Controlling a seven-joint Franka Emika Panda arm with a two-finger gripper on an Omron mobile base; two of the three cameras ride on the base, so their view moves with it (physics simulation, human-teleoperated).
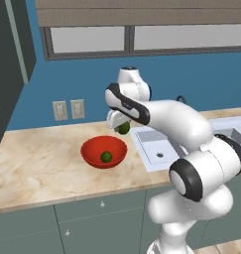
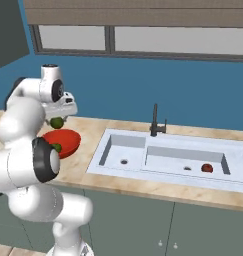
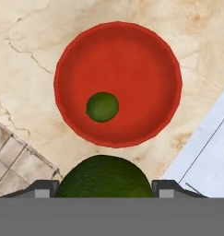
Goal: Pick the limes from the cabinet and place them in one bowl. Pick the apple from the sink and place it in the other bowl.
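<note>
In the hand view, closest to the camera, a dark green lime [image 3: 104,177] sits between the two dark fingertips [image 3: 43,188], which press in on either side of it: the jaws are closed around the lime, opened only as wide as the fruit itself. Just beyond and below it lies the red bowl [image 3: 132,50], seen from straight above, with a second lime [image 3: 102,107] resting inside, off centre on its floor. The bowl stands on the marbled beige counter [image 3: 26,55], and the pale edge of the sink [image 3: 210,152] cuts in at one corner.

In the left base view the gripper [image 1: 123,127] hangs above the counter [image 1: 37,163] with the held lime [image 1: 124,128] under it, over the gap between the red bowl [image 1: 92,149] and the sink [image 1: 156,149], slightly past the bowl's rim on the sink side. The lime in the bowl [image 1: 106,157] shows as a small green ball.

The right base view puts the gripper [image 2: 57,121] and its lime [image 2: 56,122] just above the far rim of the bowl [image 2: 68,140]. Farther along, the double-basin sink [image 2: 138,142] holds a small red apple [image 2: 207,168] in its far basin, well apart from the bowl, away from the black faucet [image 2: 155,122]. Behind all this runs the blue wall [image 2: 193,90], with two outlets [image 1: 68,109] on it in the left base view.
</note>
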